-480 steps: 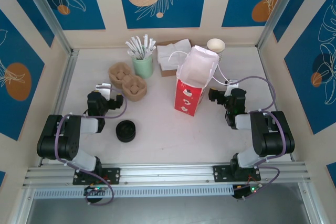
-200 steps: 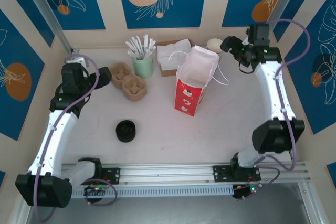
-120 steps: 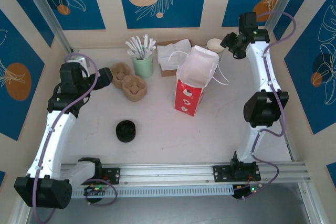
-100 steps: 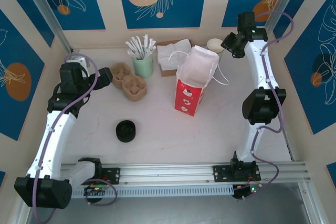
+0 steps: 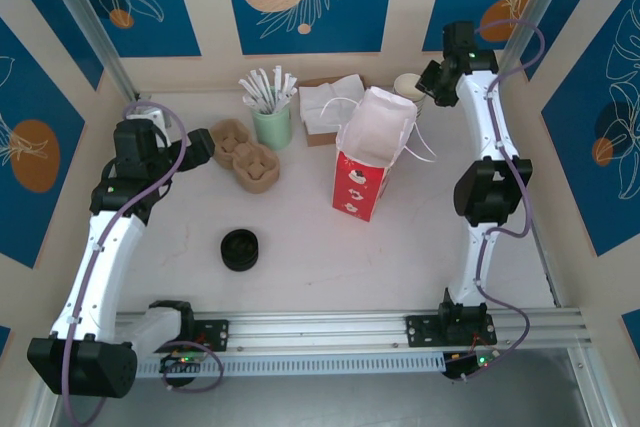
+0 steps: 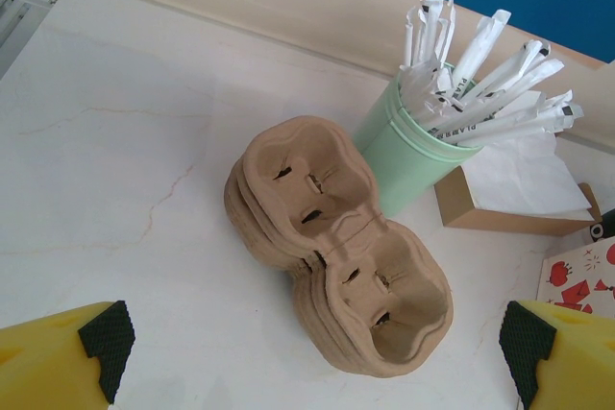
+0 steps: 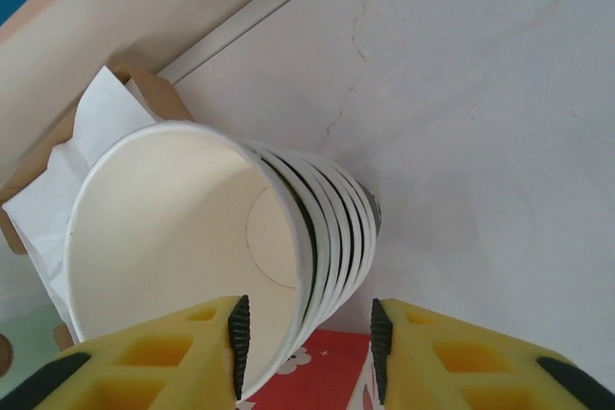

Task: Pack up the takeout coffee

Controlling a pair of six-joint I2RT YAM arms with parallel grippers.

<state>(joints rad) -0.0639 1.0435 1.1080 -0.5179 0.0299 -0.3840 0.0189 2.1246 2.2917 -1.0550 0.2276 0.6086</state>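
Observation:
The takeout coffee is out of view. My right gripper (image 5: pixel 424 85) is at the back right, at a stack of lidless cream-rimmed cups (image 5: pixel 408 84). In the right wrist view the right gripper (image 7: pixel 308 343) straddles the near rim of the cup stack (image 7: pixel 192 237). One finger sits over the top cup's mouth and the other outside the rims, with a gap still showing there. The red-and-white bag (image 5: pixel 368 162) stands open mid-table. My left gripper (image 5: pixel 196 147) hangs wide open beside the cardboard cup carriers (image 5: pixel 245 155). The left gripper (image 6: pixel 315 348) holds nothing.
A low stack of black lids (image 5: pixel 240 249) lies front left. A mint cup of wrapped straws (image 5: pixel 271 125) and a napkin box (image 5: pixel 325 107) stand at the back. The carriers (image 6: pixel 336 237) sit next to the mint cup (image 6: pixel 413 156). Walls close off the back and both sides.
Both arms rose from their folded rest. Over the last second the right arm reached back to the cup stack and its jaws narrowed around the rim. The left arm stayed still.

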